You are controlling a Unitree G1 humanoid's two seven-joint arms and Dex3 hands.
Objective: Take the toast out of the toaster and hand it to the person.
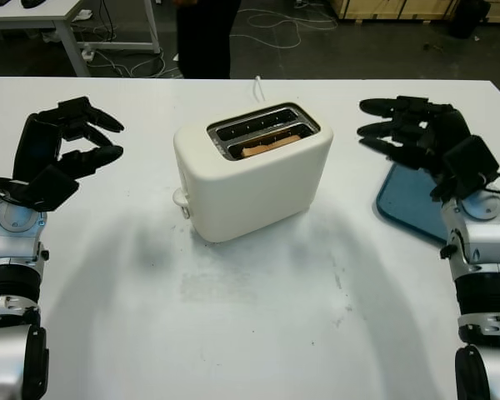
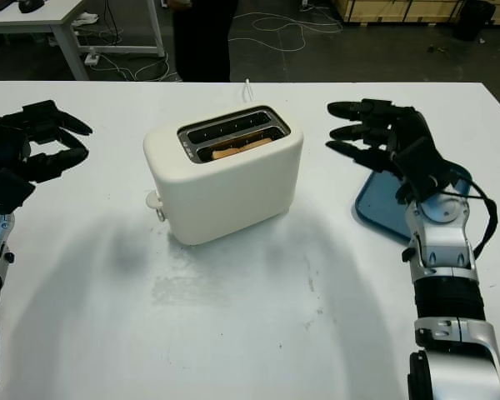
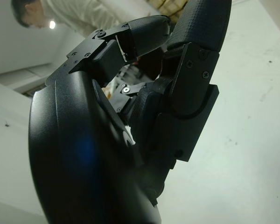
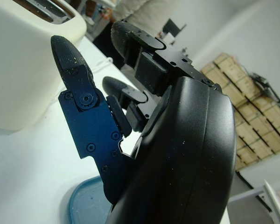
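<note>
A cream two-slot toaster (image 1: 250, 179) stands in the middle of the white table (image 1: 258, 333). A slice of brown toast (image 1: 269, 144) sits low in its nearer slot; the far slot looks empty. My left hand (image 1: 87, 137) hovers to the left of the toaster, mostly closed and holding nothing. My right hand (image 1: 383, 127) is raised to the right of the toaster, open, above the blue plate (image 1: 408, 200). The toaster's side (image 4: 18, 70) shows in the right wrist view beyond the hand's fingers (image 4: 79, 93). A person in dark trousers (image 1: 207, 37) stands behind the table's far edge.
A blue plate (image 2: 383, 204) lies at the right under my right hand. The toaster's white cord (image 1: 257, 86) runs off the far edge. Another white table (image 1: 33, 12) and floor cables (image 1: 275, 29) lie beyond. Cardboard boxes (image 4: 242, 93) are stacked in the background.
</note>
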